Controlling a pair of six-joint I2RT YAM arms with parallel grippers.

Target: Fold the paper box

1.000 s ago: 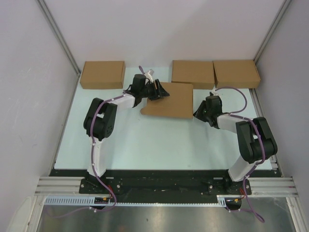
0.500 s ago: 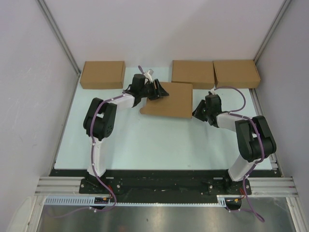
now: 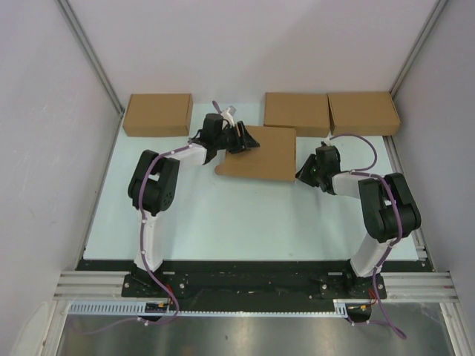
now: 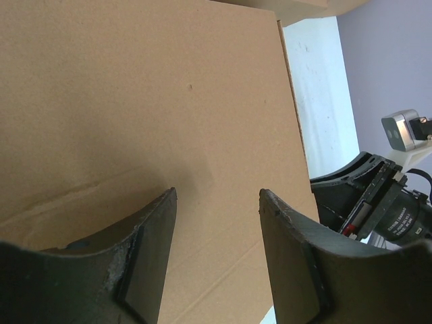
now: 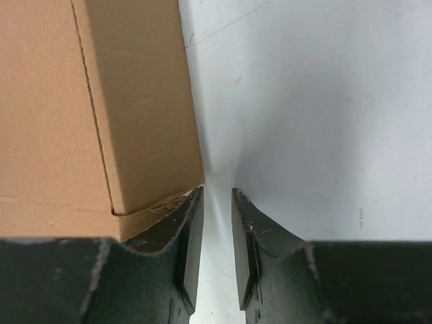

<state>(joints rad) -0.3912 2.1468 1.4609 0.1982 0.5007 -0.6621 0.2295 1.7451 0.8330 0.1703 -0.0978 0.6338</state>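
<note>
Right gripper (image 5: 217,194) nudges closer, barely open, empty; left gripper (image 4: 217,199), half-open, empty, over the paper box (image 3: 263,154), lid lowered, one flap (image 3: 222,170) seemingly untucked.

A closed brown left box (image 3: 157,114) lies at the pale table's (image 3: 237,222) far edge. The middle box (image 3: 297,113) and right box (image 3: 363,113) sit side by side.

only the right arm (image 3: 349,182) moved. the right gripper (image 3: 302,175) crept a bit closer to the paper box (image 3: 260,154) and now sits right against the box's near right corner. its elbow (image 3: 387,211) slid a touch toward the box too. the forearm maybe lies flatter, though it's hard to call from the top view.
</note>
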